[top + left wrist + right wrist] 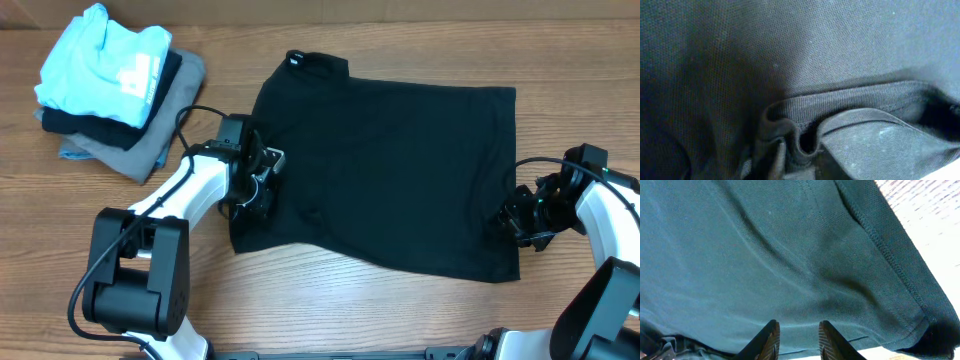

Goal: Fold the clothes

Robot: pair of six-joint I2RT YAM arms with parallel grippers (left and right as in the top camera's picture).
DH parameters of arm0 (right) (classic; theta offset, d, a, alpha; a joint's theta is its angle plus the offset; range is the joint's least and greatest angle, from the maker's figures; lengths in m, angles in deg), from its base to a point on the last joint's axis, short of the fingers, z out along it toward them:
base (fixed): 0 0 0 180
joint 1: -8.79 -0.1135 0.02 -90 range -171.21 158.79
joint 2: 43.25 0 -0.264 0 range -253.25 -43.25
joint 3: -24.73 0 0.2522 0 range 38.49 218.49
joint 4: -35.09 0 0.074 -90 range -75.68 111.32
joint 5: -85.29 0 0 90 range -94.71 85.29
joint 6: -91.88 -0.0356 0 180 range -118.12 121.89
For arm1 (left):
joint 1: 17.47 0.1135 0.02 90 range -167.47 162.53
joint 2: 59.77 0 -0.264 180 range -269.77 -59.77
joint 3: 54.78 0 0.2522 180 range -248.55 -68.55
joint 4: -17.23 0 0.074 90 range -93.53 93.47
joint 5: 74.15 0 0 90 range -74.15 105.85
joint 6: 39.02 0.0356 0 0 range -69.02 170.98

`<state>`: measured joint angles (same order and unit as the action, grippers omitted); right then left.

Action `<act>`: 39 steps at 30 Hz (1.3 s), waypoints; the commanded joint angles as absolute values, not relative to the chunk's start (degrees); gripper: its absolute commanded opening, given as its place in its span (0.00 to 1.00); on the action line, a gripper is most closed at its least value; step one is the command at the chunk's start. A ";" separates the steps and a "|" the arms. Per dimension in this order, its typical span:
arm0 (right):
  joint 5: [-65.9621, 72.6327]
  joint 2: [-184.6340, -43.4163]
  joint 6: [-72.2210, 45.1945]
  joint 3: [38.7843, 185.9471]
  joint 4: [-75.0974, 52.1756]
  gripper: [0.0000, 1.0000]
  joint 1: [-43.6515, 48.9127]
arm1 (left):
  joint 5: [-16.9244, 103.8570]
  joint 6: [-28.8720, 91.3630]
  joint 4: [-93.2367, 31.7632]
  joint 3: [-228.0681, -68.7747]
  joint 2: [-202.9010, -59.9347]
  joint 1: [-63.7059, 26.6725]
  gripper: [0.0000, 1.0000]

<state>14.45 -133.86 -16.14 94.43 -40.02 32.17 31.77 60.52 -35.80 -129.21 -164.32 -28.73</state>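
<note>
The clothes (390,170), a black collared polo shirt, lie spread flat across the table, with the collar (310,64) at the far left. My left gripper (262,188) sits on the shirt's left edge. In the left wrist view a ribbed sleeve cuff (840,97) puckers into a pinched loop right at the jaws, and the fingers themselves are buried in fabric. My right gripper (520,222) rests at the shirt's right edge. There its two fingers (771,341) stand a little apart over flat fabric beside the stitched hem (890,260), with nothing bunched between them.
A stack of folded garments sits at the far left corner: a light blue shirt (105,60) on top, a dark one under it, then a grey one, and a blue one at the bottom. Bare wooden table (350,300) runs along the front edge.
</note>
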 commanded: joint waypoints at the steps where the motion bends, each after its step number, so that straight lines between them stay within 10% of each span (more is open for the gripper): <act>1: 15.15 -133.58 -15.44 95.90 -39.34 0.30 32.35 | 31.95 59.91 -37.20 -130.06 -164.87 -29.11 0.17; 39: 7.13 -133.60 -26.98 82.63 -38.53 0.40 42.66 | 30.44 59.58 -61.39 -153.89 -164.61 -29.13 0.04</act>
